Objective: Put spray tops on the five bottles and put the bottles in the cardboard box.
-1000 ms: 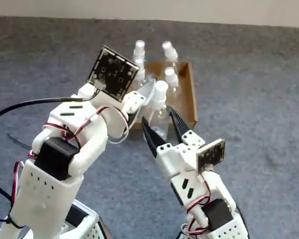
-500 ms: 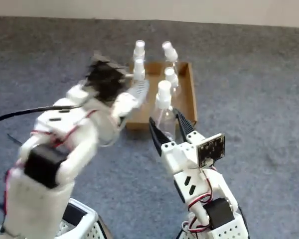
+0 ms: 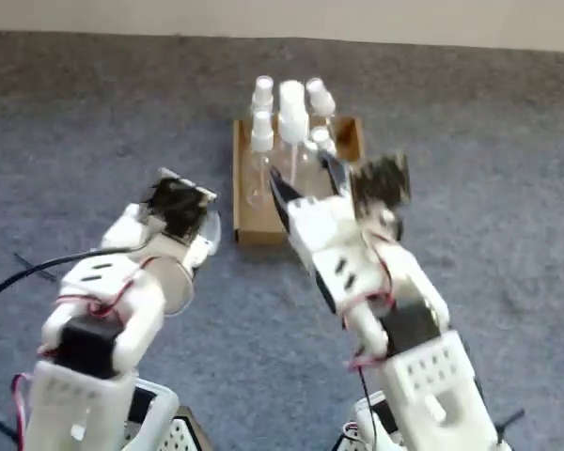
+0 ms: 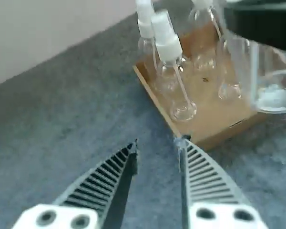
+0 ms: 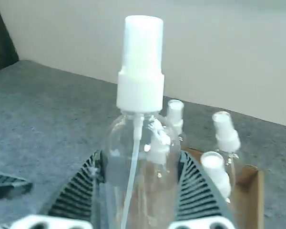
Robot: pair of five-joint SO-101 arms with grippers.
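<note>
- The cardboard box [image 3: 254, 227] sits open side up on the grey counter [image 3: 470, 141], at 12 o'clock from the middle of the high view.
- Four clear bottles with white spray tops stand upright inside the box. The left pair of bottles [image 3: 261, 127] lines the box's 9 o'clock wall. The right pair of bottles [image 3: 320, 96] stands toward its 3 o'clock side.
- The right gripper [image 3: 305, 183] reaches in from 5 o'clock, and its black jaws are over the near half of the box.
- Its jaws are closed around the body of a fifth bottle [image 5: 133, 138], one ribbed jaw pressed against each side.
- The fifth bottle is upright and carries its own white spray top [image 5: 140, 62], with a thin dip tube running down inside the clear body.
- In the high view this bottle is between the two pairs. Whether its base touches the box floor cannot be told.
- The left gripper [image 4: 157, 142] is above the counter at about 8 o'clock from the box, apart from it, and points toward the box's near 9 o'clock corner.
- Its jaws are parted to a moderate gap and grip nothing. Grey counter shows between the tips.
</note>
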